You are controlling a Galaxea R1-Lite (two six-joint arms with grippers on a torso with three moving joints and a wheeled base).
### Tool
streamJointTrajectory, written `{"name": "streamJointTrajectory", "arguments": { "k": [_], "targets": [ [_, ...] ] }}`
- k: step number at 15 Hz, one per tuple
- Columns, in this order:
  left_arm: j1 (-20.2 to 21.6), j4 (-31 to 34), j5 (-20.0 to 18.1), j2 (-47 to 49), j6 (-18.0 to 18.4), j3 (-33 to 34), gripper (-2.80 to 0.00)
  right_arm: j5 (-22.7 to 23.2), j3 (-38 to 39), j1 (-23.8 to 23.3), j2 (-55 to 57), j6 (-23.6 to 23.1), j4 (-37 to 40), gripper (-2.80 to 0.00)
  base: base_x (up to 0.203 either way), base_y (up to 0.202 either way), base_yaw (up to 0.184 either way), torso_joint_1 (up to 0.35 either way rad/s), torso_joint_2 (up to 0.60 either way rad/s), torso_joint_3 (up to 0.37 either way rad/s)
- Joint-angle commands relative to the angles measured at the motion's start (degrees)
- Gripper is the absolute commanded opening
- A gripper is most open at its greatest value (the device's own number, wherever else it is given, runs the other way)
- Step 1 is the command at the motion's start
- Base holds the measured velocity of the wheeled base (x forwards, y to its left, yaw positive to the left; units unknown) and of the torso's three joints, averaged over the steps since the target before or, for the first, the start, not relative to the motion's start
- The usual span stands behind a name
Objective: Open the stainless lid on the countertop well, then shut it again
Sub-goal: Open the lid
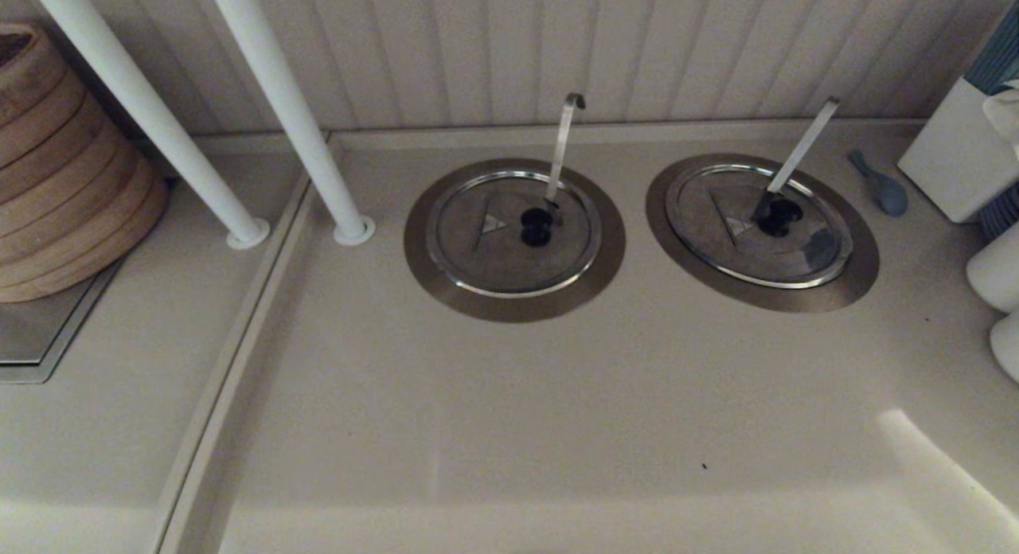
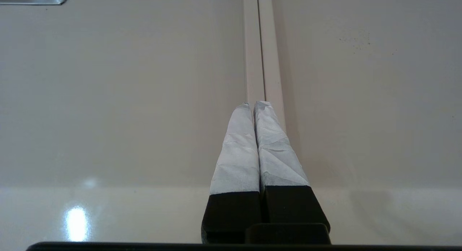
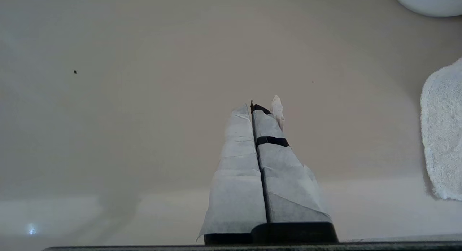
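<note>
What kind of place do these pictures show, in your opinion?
Probably a food-serving counter or commercial kitchen. Two round steel wells are set into the countertop; the right lid and the left lid each have a utensil handle poking through. Stacked bamboo steamers stand at the left.

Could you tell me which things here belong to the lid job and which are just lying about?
Belong to the job:
- stainless lid, shut, straight-tipped handle through it
- countertop well under it
- right pincer, shut, over bare counter
- left pincer, shut, parked

Just lying about:
- twin lid with hook-tipped handle
- blue spoon
- bamboo steamers
- white poles
</note>
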Motion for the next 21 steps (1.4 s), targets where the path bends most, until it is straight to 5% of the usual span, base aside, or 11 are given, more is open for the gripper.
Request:
{"name": "streamJointTrajectory", "arguments": {
  "k": [1,4,8,16,21],
  "targets": [
    [-0.02,0.00,0.08,0.06,-0.02,0.00,-2.80,-0.02,0.00,0.00,-0.01,-0.04,0.11,-2.80,0.000,0.000,0.000,0.000,0.00,0.000],
    [-0.02,0.00,0.03,0.06,-0.02,0.00,-2.80,-0.54,-3.53,0.00,-0.02,1.17,-2.84,-2.80,0.000,0.000,0.000,0.000,0.00,0.000],
    [-0.02,0.00,0.00,0.06,-0.02,0.00,-2.80,0.35,-23.50,0.00,6.65,2.45,3.44,-2.80,0.000,0.000,0.000,0.000,0.00,0.000],
    [-0.02,0.00,0.00,0.06,-0.02,0.00,-2.80,-0.74,-60.06,-0.93,53.67,0.28,28.25,-2.80,0.000,0.000,0.000,0.000,0.00,0.000],
    [-0.02,0.00,-0.01,0.06,-0.02,0.00,-2.80,-11.18,-73.68,3.03,78.37,0.15,32.88,-2.80,0.000,0.000,0.000,0.000,0.00,0.000]
  ]
}}
